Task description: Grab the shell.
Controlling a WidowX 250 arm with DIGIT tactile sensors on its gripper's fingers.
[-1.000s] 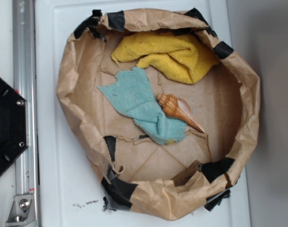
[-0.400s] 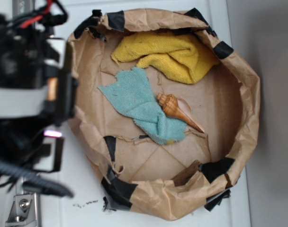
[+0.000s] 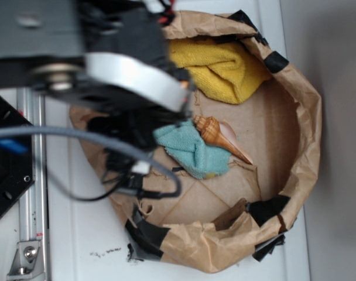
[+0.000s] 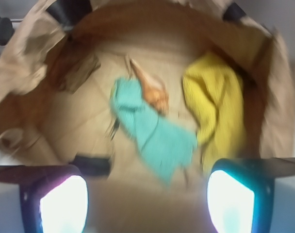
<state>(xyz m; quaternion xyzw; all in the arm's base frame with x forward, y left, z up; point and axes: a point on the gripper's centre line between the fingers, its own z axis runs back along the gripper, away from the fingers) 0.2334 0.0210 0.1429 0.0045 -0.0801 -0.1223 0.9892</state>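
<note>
The shell (image 3: pixel 216 136) is small and orange-brown, with its pointed tail toward the lower right. It lies on the floor of the paper bag, against the right edge of a teal cloth (image 3: pixel 192 149). In the wrist view the shell (image 4: pixel 152 92) sits beside the teal cloth (image 4: pixel 152 131), well ahead of my gripper (image 4: pixel 145 199). The gripper's two fingers stand wide apart with nothing between them, so it is open. My blurred arm (image 3: pixel 125 82) hangs over the bag's upper left and hides part of the teal cloth. The fingers themselves are hidden in the exterior view.
A brown paper bag with a rolled rim (image 3: pixel 307 134) and black tape patches (image 3: pixel 266 208) rings everything. A yellow cloth (image 3: pixel 225 67) lies at the back of the bag and shows in the wrist view (image 4: pixel 215 107). A metal rail (image 3: pixel 31 193) and black block (image 3: pixel 5 170) sit left.
My arm has swung in from the left to over the bag's upper left, covering part of both cloths. The shell and cloths have not moved.
</note>
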